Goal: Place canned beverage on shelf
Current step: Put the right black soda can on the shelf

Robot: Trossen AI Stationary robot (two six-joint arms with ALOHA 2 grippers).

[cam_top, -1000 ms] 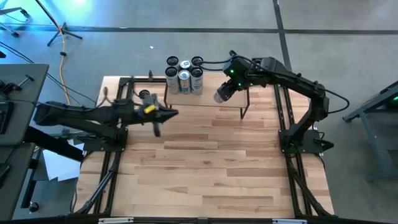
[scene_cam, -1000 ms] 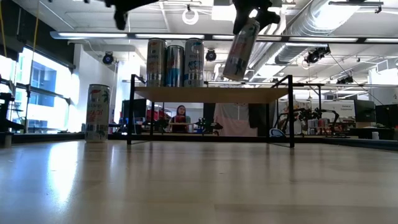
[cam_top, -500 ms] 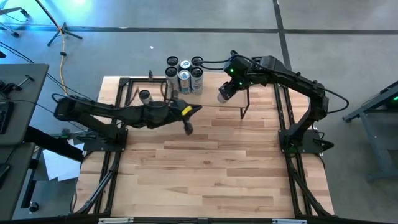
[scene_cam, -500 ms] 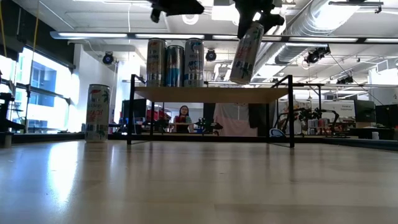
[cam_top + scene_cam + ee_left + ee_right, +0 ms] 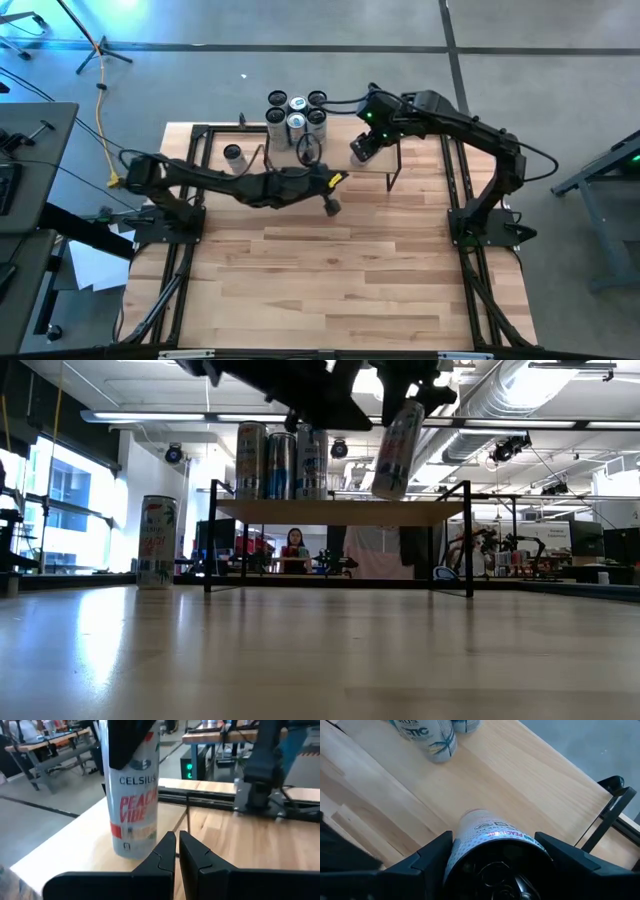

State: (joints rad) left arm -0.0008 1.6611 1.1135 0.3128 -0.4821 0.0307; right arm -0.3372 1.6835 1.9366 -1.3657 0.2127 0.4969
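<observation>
My right gripper (image 5: 368, 140) is shut on a white can (image 5: 397, 450) labelled "Peach Vibe", which it holds just above the right part of the light-wood shelf (image 5: 340, 512). Several cans (image 5: 297, 120) stand on their bases on the shelf's left part. One more can (image 5: 232, 155) stands on the table to the left of the shelf. My left gripper (image 5: 330, 207) is shut and empty. It reaches across in front of the shelf, and in the left wrist view its fingers (image 5: 177, 847) point at the held can (image 5: 132, 795). My right gripper pinches the can's upper end (image 5: 470, 837) between its two fingers, one on each side of the can. The fingers come from above, slanting down. The can hangs below them, tilted a little, its base (image 5: 388, 492) clear above the shelf board.
The shelf's thin black legs (image 5: 468, 540) stand on the big wooden tabletop (image 5: 330, 270). Bare board (image 5: 520, 785) lies to the right of the standing cans. My left arm (image 5: 250, 185) stretches along the shelf's near edge. A person (image 5: 292, 550) shows far behind the table.
My left arm has swung out toward the table's right edge, along the front of the shelf, until its gripper is near the held can. My right gripper has barely moved, and the can still hangs tilted over the shelf.
</observation>
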